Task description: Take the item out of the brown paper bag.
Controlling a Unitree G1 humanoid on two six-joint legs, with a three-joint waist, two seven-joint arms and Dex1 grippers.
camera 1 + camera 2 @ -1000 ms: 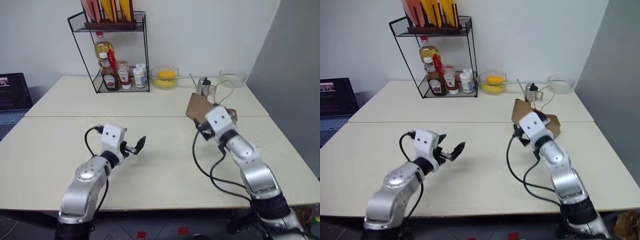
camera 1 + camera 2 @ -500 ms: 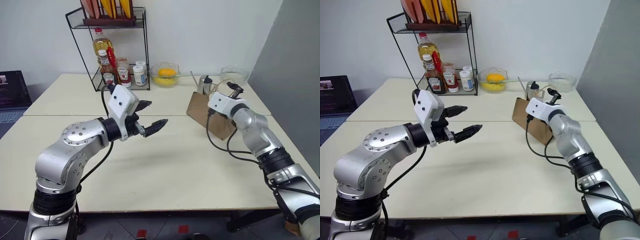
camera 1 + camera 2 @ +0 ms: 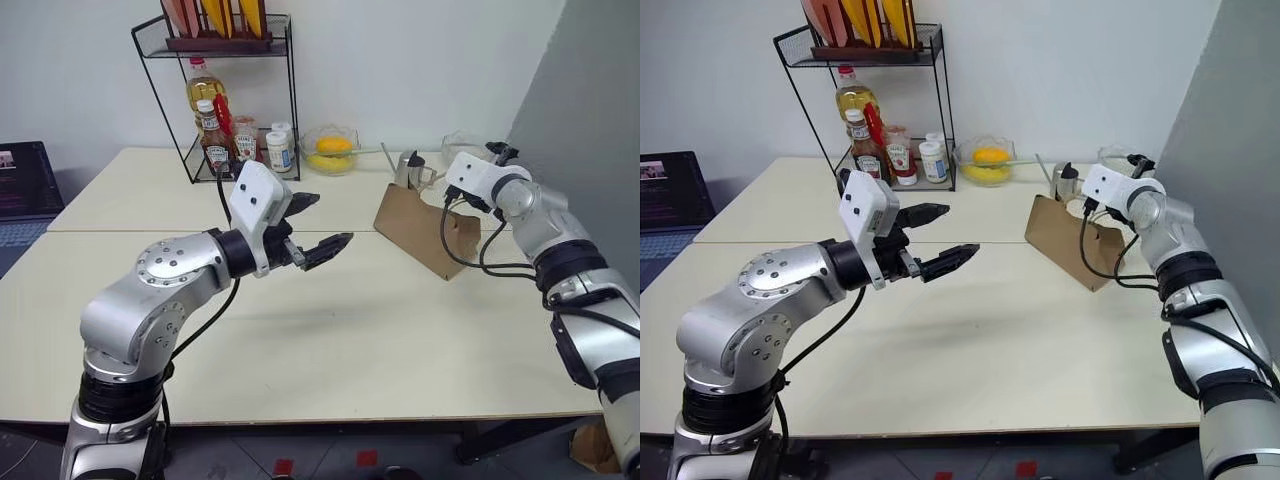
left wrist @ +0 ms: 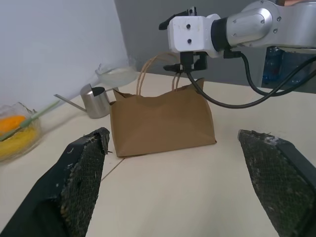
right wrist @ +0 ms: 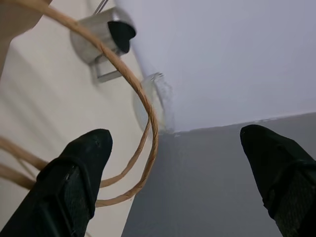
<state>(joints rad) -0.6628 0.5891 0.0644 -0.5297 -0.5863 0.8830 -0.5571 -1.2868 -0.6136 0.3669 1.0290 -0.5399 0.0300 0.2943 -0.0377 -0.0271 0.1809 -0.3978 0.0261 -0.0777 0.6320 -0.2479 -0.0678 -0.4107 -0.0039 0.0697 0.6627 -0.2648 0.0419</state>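
The brown paper bag (image 3: 425,228) stands upright on the table, right of centre, with its pale cord handles (image 4: 148,74) looped up. The item is hidden; nothing of it shows at the bag's mouth. My right gripper (image 3: 500,152) hovers open just above the far right end of the bag. In the right wrist view the handles (image 5: 148,123) curve across the gap between its wide-spread fingers (image 5: 79,182). My left gripper (image 3: 325,222) is open and held level above the table's middle, pointing at the bag (image 4: 160,121) from its left, a good way short of it.
A small steel pitcher (image 3: 407,168) stands right behind the bag. Beside it are a clear glass bowl (image 3: 462,148) and a bowl of yellow fruit (image 3: 330,152). A wire rack of bottles (image 3: 225,100) stands at the back left. A grey wall (image 3: 590,120) closes off the right.
Both arms have risen. The left gripper lifted from near the table and swung right toward the bag. The right gripper moved from the bag's near side up to its handles.
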